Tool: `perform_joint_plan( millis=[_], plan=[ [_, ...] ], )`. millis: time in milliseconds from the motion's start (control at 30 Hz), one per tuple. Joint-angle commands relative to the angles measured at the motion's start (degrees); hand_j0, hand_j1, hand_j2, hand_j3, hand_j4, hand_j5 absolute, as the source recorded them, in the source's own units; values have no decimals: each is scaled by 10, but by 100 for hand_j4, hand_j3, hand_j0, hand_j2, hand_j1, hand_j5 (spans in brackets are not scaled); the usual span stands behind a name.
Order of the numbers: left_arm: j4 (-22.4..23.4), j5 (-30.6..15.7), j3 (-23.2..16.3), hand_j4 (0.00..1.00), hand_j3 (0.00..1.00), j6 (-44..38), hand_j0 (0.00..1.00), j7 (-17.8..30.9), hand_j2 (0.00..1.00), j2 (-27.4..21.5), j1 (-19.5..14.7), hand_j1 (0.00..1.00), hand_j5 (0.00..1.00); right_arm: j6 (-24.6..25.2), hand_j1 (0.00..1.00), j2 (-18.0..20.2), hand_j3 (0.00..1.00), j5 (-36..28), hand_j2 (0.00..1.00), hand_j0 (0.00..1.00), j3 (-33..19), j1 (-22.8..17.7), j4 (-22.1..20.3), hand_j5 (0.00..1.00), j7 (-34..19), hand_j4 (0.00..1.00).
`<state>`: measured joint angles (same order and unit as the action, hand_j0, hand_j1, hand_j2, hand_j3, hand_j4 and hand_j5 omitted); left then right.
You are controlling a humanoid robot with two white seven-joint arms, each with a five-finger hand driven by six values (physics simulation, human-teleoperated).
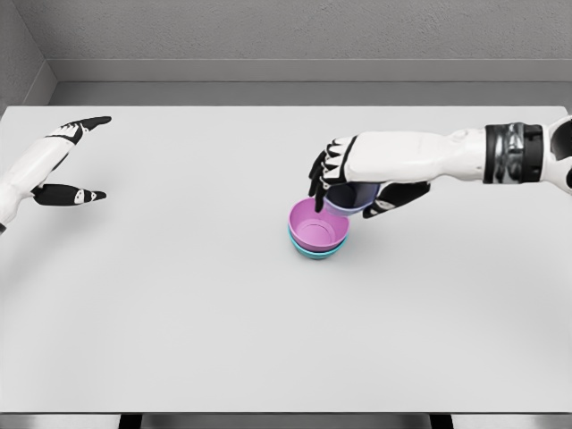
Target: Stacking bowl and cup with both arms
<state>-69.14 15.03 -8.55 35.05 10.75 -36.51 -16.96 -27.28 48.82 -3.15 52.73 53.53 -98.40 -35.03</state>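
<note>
Head view: right hand (357,183) grips the cup (350,198) over stacked bowls (317,230).
Next, lower and release; left hand (63,165) idles spread wide.

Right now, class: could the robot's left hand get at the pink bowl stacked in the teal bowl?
Probably not easily. The left hand rests open at the table's far left edge, and the right hand, holding a purple cup, hangs over the pink bowl.
</note>
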Motion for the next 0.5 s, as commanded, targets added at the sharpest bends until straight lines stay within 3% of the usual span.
perform_joint_plan(
  millis=[0, 467],
  plan=[
    [0, -4, 0, 100, 100, -1, 100, 0, 100, -1, 0, 100, 100, 1, 58, -4, 58, -4, 58, 58, 0, 0, -8, 58, 0, 58],
    [0, -4, -1, 100, 100, -1, 100, 0, 100, -1, -1, 100, 100, 2, 59, -28, 59, -3, 59, 59, 10, 0, -15, 59, 0, 59]
  ],
)
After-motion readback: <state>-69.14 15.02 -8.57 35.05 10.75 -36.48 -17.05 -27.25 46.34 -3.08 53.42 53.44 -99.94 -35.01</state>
